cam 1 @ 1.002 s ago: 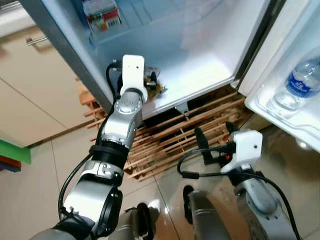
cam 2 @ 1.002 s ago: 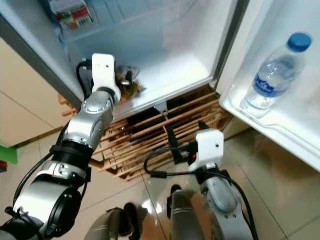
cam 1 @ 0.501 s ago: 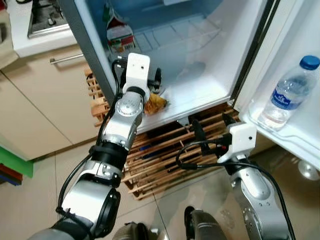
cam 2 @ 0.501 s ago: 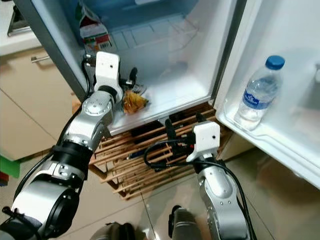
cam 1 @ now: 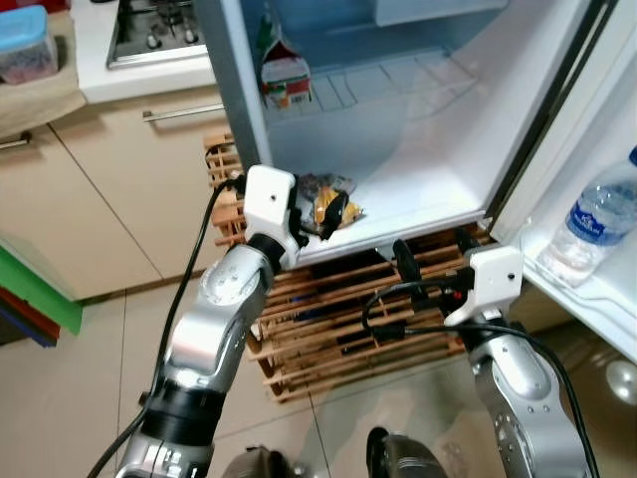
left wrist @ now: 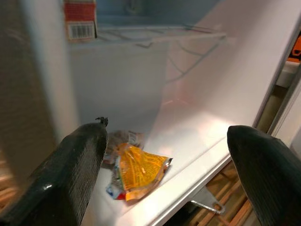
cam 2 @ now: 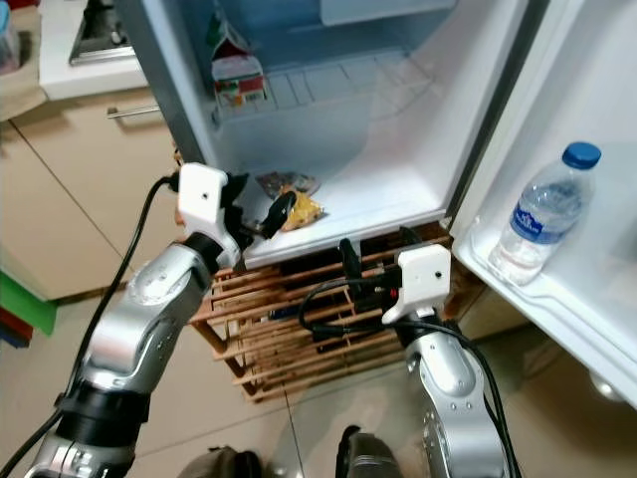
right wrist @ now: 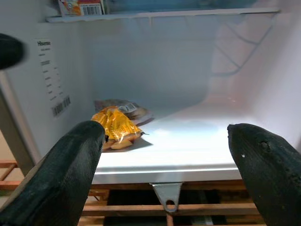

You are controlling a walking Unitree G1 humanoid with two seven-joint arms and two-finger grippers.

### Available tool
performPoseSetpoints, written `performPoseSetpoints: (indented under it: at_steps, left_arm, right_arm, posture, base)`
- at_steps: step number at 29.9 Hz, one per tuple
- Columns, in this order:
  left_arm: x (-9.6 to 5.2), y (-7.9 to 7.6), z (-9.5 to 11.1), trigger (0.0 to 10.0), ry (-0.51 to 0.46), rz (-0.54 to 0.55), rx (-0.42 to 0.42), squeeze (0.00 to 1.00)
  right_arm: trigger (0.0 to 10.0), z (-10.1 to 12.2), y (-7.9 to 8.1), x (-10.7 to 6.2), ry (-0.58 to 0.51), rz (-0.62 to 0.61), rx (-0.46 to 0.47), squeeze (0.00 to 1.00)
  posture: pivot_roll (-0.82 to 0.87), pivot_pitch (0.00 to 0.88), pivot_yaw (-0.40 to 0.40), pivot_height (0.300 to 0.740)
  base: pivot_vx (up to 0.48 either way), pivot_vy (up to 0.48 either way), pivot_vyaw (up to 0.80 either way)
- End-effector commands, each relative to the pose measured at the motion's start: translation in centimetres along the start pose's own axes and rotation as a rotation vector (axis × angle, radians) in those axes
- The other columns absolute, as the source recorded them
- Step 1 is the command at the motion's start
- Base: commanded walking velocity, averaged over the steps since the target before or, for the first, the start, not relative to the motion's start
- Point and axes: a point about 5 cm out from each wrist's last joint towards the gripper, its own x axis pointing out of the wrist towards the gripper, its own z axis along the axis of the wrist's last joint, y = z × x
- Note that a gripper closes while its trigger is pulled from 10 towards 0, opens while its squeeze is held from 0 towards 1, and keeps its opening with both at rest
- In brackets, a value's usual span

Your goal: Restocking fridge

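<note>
Fridge floor (cam 1: 428, 189) bare on the right, snack packets (cam 1: 323, 196) crowding its left front

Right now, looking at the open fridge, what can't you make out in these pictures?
- Carton on the wire shelf: print too small in both eye views; cut off by the frame edge in the wrist views.
- Grey packet behind the yellow snack packet: partly covered, label unreadable.
- Water bottle in the door shelf: its cap cut off by the left eye view's edge.
- Wooden rack under the fridge: partly hidden by the right gripper.
</note>
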Motion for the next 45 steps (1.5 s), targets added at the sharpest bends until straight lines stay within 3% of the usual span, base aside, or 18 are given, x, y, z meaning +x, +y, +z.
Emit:
performPoseSetpoints:
  at_steps: [1,3,4,5,7,9,10,19,23,35,45]
  left_arm:
    - [-1.3,-0.2,0.2,10.0,-0.016,-0.013,0.063,0.00]
    - [-2.6,0.4,-0.2,10.0,-0.009,0.025,0.084,0.00]
    - [-4.0,1.7,-0.8,10.0,0.002,0.126,0.104,0.00]
    - [-4.0,1.7,-0.8,10.0,0.002,0.126,0.104,0.00]
    - [-5.5,3.2,-1.3,10.0,0.029,0.282,0.177,0.00]
    - [-5.9,4.3,-2.0,10.0,0.080,0.406,0.222,0.00]
    - [-5.5,4.3,-1.9,10.0,0.075,0.416,0.215,0.00]
    - [-2.8,3.6,-1.8,10.0,0.043,0.389,0.212,0.00]
    - [-2.4,4.0,-2.1,10.0,0.060,0.413,0.173,0.00]
    - [-1.3,3.9,-1.9,10.0,0.023,0.392,0.170,0.00]
    - [-0.7,4.1,-2.0,10.0,0.014,0.358,0.149,0.00]
  right_arm:
    - [10.0,-0.6,-1.2,-0.1,0.031,-0.050,0.021,0.00]
    - [10.0,-0.6,-1.8,0.0,0.033,-0.082,0.020,0.00]
    - [10.0,-0.5,-2.1,0.1,0.026,-0.097,0.016,0.00]
    - [10.0,-0.5,-2.1,0.1,0.026,-0.097,0.016,0.00]
    - [10.0,-0.4,-2.4,0.0,0.024,-0.118,0.015,0.00]
    - [10.0,-0.7,-2.4,0.0,0.031,-0.123,0.019,0.00]
    - [10.0,-0.7,-2.2,0.1,0.033,-0.120,0.021,0.00]
    - [10.0,-0.5,-1.8,1.0,0.019,-0.109,0.039,0.00]
    - [10.0,-0.6,-1.6,1.0,0.023,-0.099,0.048,0.00]
    - [10.0,-0.7,-1.7,1.4,0.023,-0.086,0.037,0.00]
    - [10.0,-1.1,-1.2,1.3,0.034,-0.057,0.019,0.00]
  posture:
    - [-0.11,0.096,0.008,0.740]
    - [-0.10,0.096,0.008,0.740]
    - [-0.10,0.097,0.009,0.740]
    - [-0.10,0.097,0.009,0.740]
    - [-0.10,0.098,0.008,0.740]
    - [-0.10,0.102,0.007,0.740]
    - [-0.09,0.100,0.006,0.740]
    - [-0.12,0.084,0.014,0.740]
    - [-0.13,0.076,0.018,0.740]
    - [-0.14,0.043,0.029,0.740]
    - [-0.15,0.022,0.041,0.740]
  base:
    - [0.000,0.000,0.00]
    - [0.000,0.000,0.00]
    - [0.000,0.000,0.00]
    - [0.000,0.000,0.00]
    - [0.000,0.000,0.00]
    - [0.000,0.000,0.00]
    - [0.000,0.000,0.00]
    - [0.000,0.000,0.00]
    - [-0.276,0.000,0.00]
    - [-0.378,-0.198,0.00]
    - [0.000,0.000,0.32]
